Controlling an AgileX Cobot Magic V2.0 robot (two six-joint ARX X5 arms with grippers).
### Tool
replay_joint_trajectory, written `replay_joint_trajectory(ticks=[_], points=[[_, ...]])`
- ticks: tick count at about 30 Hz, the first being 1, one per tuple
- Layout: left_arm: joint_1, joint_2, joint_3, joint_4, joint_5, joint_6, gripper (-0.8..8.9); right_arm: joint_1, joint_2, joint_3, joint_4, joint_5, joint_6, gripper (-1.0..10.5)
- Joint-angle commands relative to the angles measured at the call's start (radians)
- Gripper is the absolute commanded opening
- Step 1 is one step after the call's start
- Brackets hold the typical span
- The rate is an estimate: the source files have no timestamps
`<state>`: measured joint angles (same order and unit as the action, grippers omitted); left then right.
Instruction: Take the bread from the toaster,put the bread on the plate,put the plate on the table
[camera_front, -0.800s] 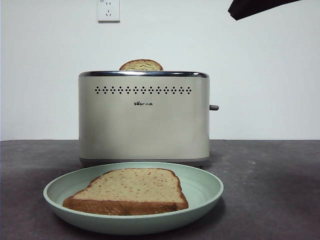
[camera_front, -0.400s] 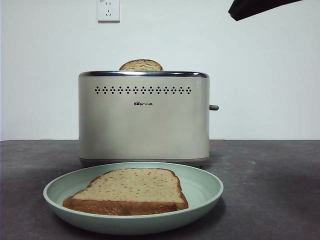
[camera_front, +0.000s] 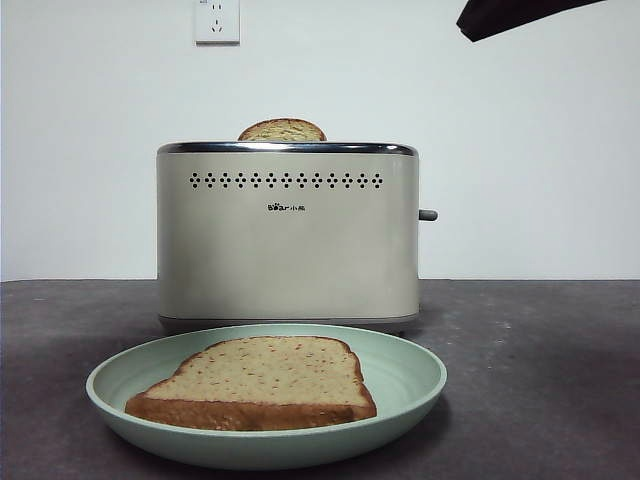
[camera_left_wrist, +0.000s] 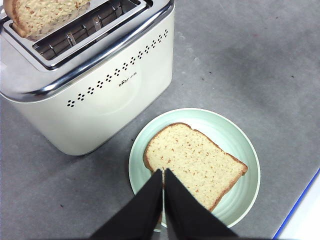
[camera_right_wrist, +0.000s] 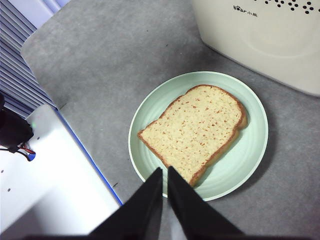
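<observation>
A golden, brown-crusted bread slice (camera_front: 257, 382) lies flat on the mint-green round plate (camera_front: 415, 372), lower centre, before the cream boxy toaster (camera_front: 288, 240) on the dark grey table (camera_front: 540, 380).

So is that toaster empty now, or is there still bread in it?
Not empty. The toaster holds a second slice poking from one slot; the other slot is bare.

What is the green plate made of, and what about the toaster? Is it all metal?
The plate looks like matte plastic or a similar light composite: its pale mint surface is even and without gloss, though that is a guess. The toaster is not all shiny metal: its body looks like cream painted metal or plastic with a soft satin sheen, while its top rim looks like polished chrome, bright and mirror-like.
</observation>
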<state>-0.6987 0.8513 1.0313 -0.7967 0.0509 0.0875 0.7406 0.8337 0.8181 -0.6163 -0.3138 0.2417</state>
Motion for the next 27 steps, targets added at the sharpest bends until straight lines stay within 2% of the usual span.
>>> replay_joint_trajectory(ticks=[1,8,10,15,22,27], points=[[-0.005,0.005,0.025,0.011,-0.011,-0.002,0.04,0.010,0.006,0.009,0.010,0.001,-0.007,0.0],[0.000,0.005,0.025,0.035,-0.012,0.005,0.04,0.010,0.006,0.009,0.010,0.001,-0.007,0.0],[0.035,-0.014,0.022,0.047,-0.039,0.005,0.04,0.010,0.006,0.009,0.010,0.001,-0.007,0.0],[0.191,-0.140,-0.060,0.210,-0.044,0.032,0.04,0.010,0.006,0.009,0.010,0.001,-0.007,0.0],[0.459,-0.388,-0.296,0.521,-0.061,0.032,0.04,0.010,0.006,0.009,0.010,0.001,-0.007,0.0],[0.580,-0.510,-0.469,0.631,-0.060,0.006,0.04,0.010,0.006,0.009,0.010,0.001,-0.007,0.0]])
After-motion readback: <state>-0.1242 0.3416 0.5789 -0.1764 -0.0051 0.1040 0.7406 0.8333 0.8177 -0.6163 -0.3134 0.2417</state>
